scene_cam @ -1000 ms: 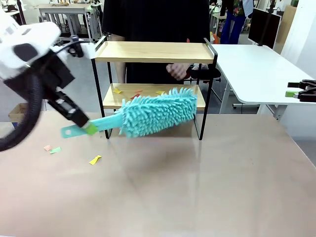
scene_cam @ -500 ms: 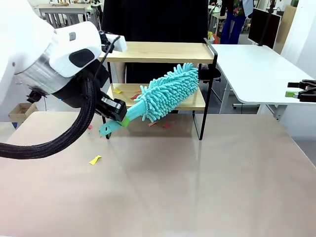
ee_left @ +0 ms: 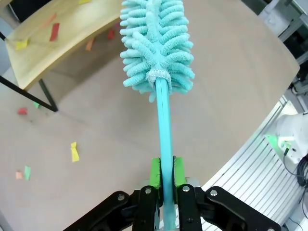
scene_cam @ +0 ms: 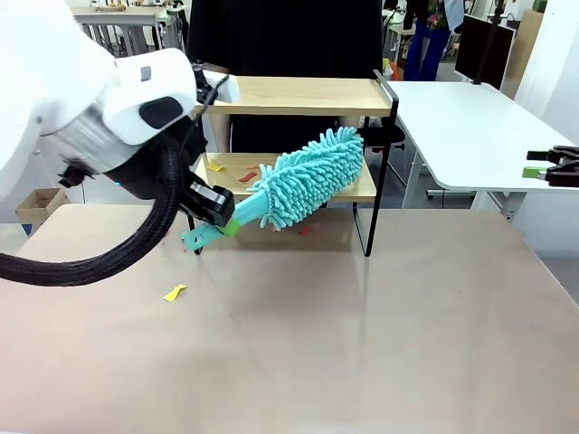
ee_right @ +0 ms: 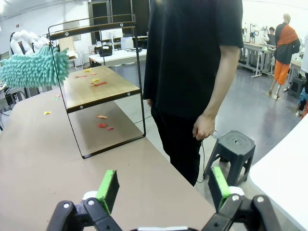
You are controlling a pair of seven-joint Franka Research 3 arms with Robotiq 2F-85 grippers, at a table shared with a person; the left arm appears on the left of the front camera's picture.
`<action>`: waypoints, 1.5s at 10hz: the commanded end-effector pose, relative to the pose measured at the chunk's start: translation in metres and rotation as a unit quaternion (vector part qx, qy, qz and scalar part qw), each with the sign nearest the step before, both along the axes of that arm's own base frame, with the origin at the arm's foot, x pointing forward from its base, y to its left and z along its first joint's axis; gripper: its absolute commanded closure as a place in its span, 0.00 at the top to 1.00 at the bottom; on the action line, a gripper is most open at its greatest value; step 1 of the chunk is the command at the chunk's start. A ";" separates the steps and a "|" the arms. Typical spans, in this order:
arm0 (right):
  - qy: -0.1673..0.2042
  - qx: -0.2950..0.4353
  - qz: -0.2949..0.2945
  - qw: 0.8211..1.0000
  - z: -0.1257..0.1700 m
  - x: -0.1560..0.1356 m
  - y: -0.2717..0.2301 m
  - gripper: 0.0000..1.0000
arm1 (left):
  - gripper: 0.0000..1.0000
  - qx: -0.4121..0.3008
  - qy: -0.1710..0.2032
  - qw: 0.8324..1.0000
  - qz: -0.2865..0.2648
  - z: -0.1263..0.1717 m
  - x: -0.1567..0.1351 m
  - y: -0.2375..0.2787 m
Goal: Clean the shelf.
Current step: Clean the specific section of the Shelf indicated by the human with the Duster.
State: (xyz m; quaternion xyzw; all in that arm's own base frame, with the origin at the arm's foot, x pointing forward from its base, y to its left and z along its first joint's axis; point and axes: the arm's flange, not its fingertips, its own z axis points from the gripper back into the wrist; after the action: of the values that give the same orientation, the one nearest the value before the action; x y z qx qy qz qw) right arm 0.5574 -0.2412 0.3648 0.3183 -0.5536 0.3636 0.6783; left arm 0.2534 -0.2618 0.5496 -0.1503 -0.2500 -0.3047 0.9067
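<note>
The shelf stands at the table's far side, with a black frame and two wooden boards. My left gripper is shut on the handle of a teal fluffy duster, whose head lies across the lower board's front edge. The left wrist view looks along the handle, clamped at the left gripper, to the duster head by the lower board. Coloured paper scraps lie on that board. My right gripper stands open and empty, well away from the shelf; it also shows as the right gripper at the picture's right edge.
A person in black stands behind the shelf, one hand hanging down. A yellow scrap lies on the brown table, and red scraps lie under the shelf. A white desk is at the right, a grey stool beside the person.
My left arm swung in towards the shelf and tilted the duster head up by the lower board; in the last half second the head dipped slightly. The right gripper stayed still.
</note>
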 end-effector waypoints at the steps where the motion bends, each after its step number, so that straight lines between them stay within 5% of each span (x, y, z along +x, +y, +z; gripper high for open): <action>1: -0.002 0.000 0.001 1.000 0.003 0.001 0.002 1.00 | 0.13 0.008 0.016 0.999 0.040 -0.004 0.018 -0.034; 15: -0.002 0.000 0.001 1.000 0.003 0.001 0.002 1.00 | 0.13 -0.106 -0.006 0.964 0.245 -0.026 0.080 -0.189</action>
State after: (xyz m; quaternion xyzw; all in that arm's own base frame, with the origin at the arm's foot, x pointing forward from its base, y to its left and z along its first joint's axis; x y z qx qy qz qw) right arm 0.5575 -0.2413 0.3648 0.3182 -0.5536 0.3636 0.6783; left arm 0.3264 -0.4182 0.5251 -0.1761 -0.2926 -0.0577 0.9381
